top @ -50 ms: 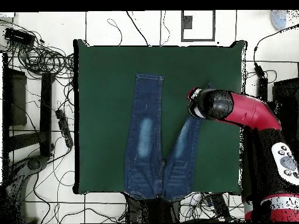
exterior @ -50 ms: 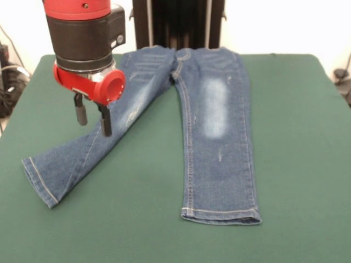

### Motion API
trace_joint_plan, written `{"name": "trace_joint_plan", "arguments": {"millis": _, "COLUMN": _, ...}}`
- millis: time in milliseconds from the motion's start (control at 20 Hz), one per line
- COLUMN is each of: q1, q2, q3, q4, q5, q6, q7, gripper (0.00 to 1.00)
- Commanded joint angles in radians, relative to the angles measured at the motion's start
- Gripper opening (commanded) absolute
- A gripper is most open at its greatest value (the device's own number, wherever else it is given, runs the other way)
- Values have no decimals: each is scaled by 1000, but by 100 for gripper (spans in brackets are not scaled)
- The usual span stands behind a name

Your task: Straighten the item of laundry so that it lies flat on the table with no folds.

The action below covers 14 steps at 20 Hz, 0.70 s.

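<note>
Nearest the lens, bare green counter (exterior @ -50 ms: pixel 137 235), then the hem of one jeans (exterior @ -50 ms: pixel 216 131) leg, well off to the side of the pincer (exterior @ -50 ms: pixel 94 119) and lower in the front view. Spread flat, that leg, straight, with a pale faded patch on the thigh. Second leg splayed out at an angle, running right beneath the pincer, its cuff resting below and to the side, nearer the counter's edge. Waistband up behind the pincer, at the far rim of the counter. Pincer released: two dark fingers (exterior @ -50 ms: pixel 81 112) apart, pointing down, gripping nothing, hanging over the angled leg; no contact with the denim. From overhead, red arm (top @ -50 ms: pixel 245 111) reaching in over the angled leg's cuff end (top @ -50 ms: pixel 193 119).
</note>
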<state>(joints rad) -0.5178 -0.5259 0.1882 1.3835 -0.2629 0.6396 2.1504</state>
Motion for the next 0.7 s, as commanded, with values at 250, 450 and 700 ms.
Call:
{"name": "trace_joint_plan", "arguments": {"millis": 250, "q1": 28, "q2": 48, "q3": 90, "q4": 114, "q5": -25, "q6": -77, "q7": -35, "gripper": 100}}
{"name": "trace_joint_plan", "arguments": {"millis": 450, "q1": 26, "q2": 53, "q3": 91, "q4": 107, "q5": -24, "q6": -75, "q7": -42, "gripper": 100}}
{"name": "trace_joint_plan", "arguments": {"millis": 700, "q1": 25, "q2": 51, "q3": 90, "q4": 114, "q5": -21, "q6": -77, "q7": -39, "gripper": 100}}
